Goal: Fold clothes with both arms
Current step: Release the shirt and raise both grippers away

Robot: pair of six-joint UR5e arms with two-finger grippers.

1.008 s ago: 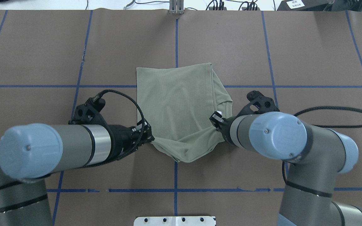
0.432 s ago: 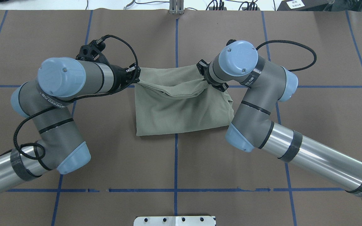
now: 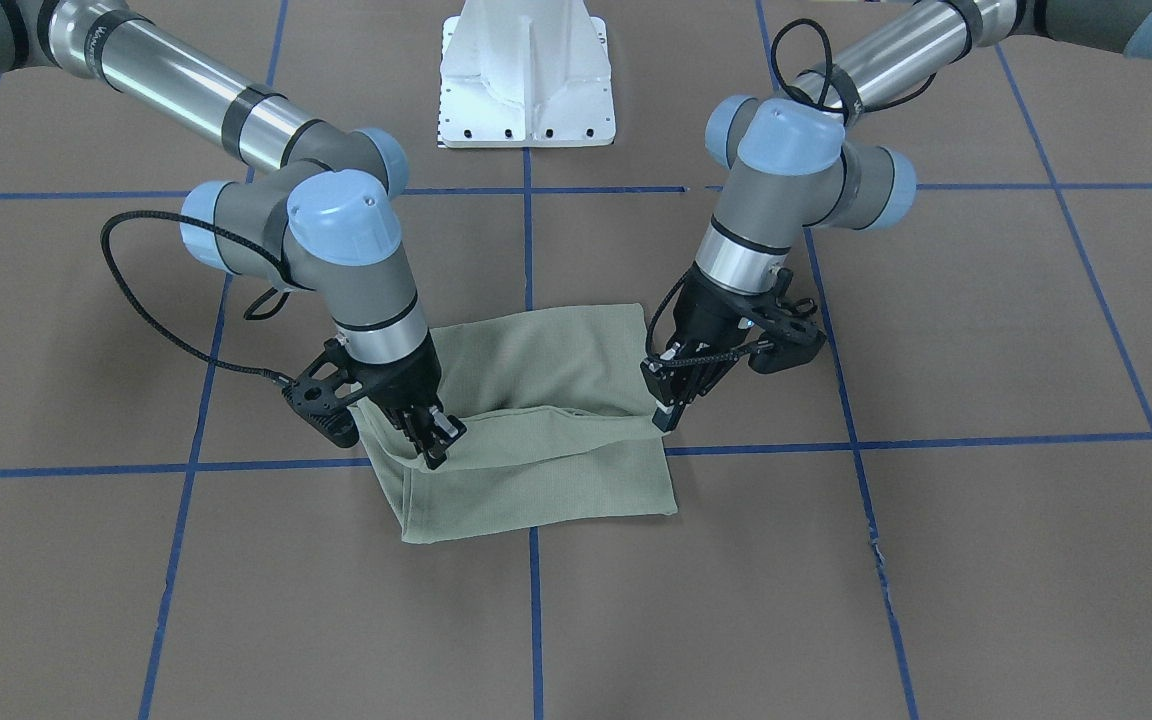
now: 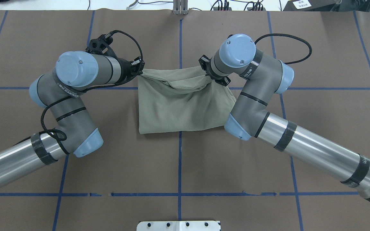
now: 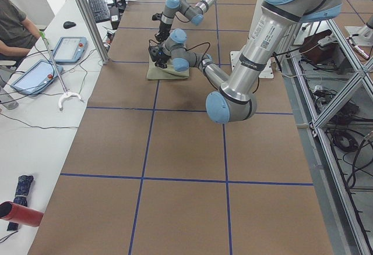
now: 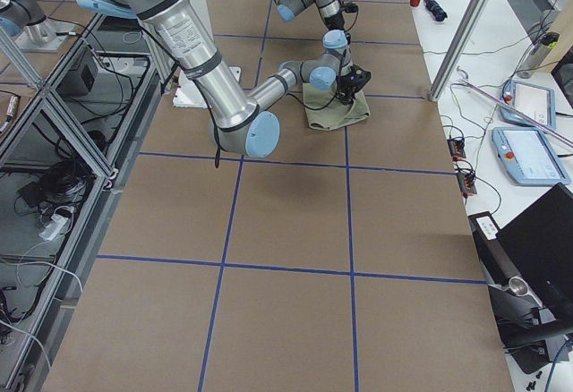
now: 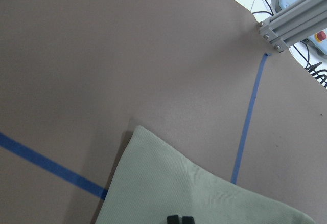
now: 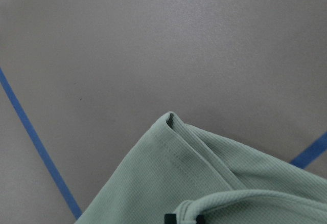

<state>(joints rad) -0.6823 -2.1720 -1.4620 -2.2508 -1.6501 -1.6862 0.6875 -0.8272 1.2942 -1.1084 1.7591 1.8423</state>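
Both clenched on the shirt, your left gripper and right gripper held its lifted edge crosswise above the far edge.

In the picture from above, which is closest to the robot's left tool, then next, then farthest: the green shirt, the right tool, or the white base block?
From the left tool:
1. green shirt: gripped by it, at its far left corner.
2. right tool: across the shirt, on the right.
3. white base block: bottom centre, by the robot.
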